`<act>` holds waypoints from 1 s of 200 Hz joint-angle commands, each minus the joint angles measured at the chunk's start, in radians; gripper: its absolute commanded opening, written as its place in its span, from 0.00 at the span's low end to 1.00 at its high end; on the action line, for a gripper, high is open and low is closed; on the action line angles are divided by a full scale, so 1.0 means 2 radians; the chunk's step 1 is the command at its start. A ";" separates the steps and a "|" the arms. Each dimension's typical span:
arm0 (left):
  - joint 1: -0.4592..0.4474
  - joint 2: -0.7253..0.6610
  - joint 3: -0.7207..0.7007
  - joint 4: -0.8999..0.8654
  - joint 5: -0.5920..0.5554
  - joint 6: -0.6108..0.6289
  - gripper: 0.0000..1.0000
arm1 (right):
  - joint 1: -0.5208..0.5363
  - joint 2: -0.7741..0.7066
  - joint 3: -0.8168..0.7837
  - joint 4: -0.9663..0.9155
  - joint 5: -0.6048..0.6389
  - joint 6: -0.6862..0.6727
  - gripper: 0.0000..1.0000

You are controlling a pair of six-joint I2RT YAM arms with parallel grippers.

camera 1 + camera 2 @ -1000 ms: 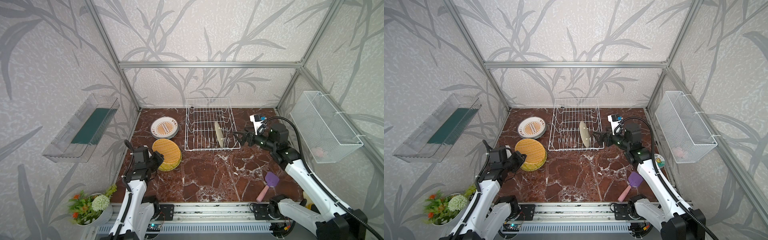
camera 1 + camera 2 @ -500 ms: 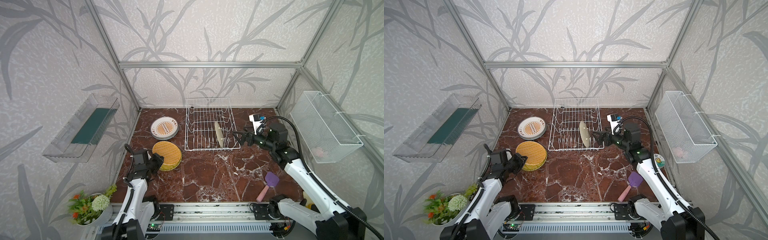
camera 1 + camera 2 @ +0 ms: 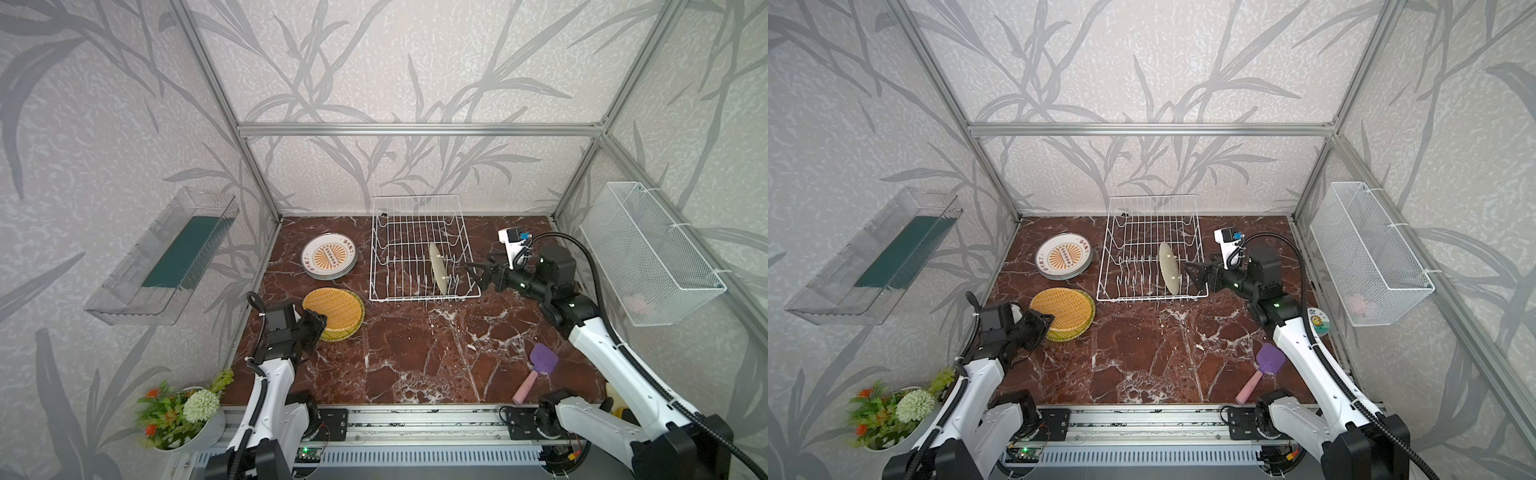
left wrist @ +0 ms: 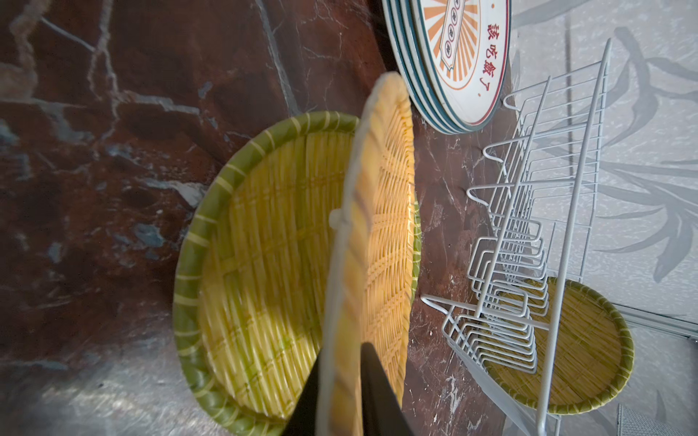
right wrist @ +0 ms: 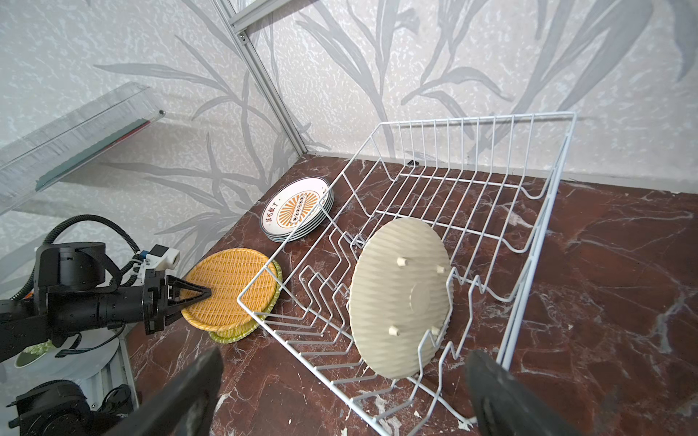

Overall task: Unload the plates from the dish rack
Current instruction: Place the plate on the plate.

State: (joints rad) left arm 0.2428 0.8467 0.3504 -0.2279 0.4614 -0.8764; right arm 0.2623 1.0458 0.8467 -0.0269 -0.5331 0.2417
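The white wire dish rack (image 3: 415,298) (image 3: 1152,197) (image 5: 476,119) stands at the back. One woven plate (image 3: 438,272) (image 3: 1169,270) (image 5: 400,298) stands upright in its tines, beige back toward my right gripper (image 3: 473,275) (image 3: 1192,278) (image 5: 345,358). That gripper is open and empty, just outside the rack's right side. Left of the rack lies a stack of white sunburst plates (image 3: 329,255) (image 4: 460,56). My left gripper (image 3: 322,322) (image 4: 342,355) is shut on the rim of a yellow woven plate (image 4: 385,226) (image 5: 230,283). It leans on a green-rimmed woven plate (image 4: 245,245).
A purple spatula with a pink handle (image 3: 540,368) lies front right. A small printed dish (image 3: 1318,322) sits by the right wall. A mesh basket (image 3: 648,253) hangs on the right wall, a clear tray (image 3: 166,257) on the left. A flower pot (image 3: 183,411) stands front left.
The yellow plate in my left gripper has come down onto the plate beneath it. The right arm has barely moved.
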 commanded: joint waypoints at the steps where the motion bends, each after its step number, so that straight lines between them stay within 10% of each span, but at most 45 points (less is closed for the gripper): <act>1: 0.004 -0.002 -0.010 -0.008 -0.003 -0.013 0.19 | 0.002 -0.001 0.003 0.013 -0.010 -0.002 0.99; 200: 0.005 0.033 0.045 -0.112 -0.028 0.013 0.87 | 0.002 -0.003 0.003 0.013 -0.009 -0.002 0.99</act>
State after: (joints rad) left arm 0.2474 0.8997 0.3878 -0.3538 0.4351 -0.8783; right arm 0.2623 1.0458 0.8467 -0.0269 -0.5362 0.2413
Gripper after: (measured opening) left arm 0.826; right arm 0.991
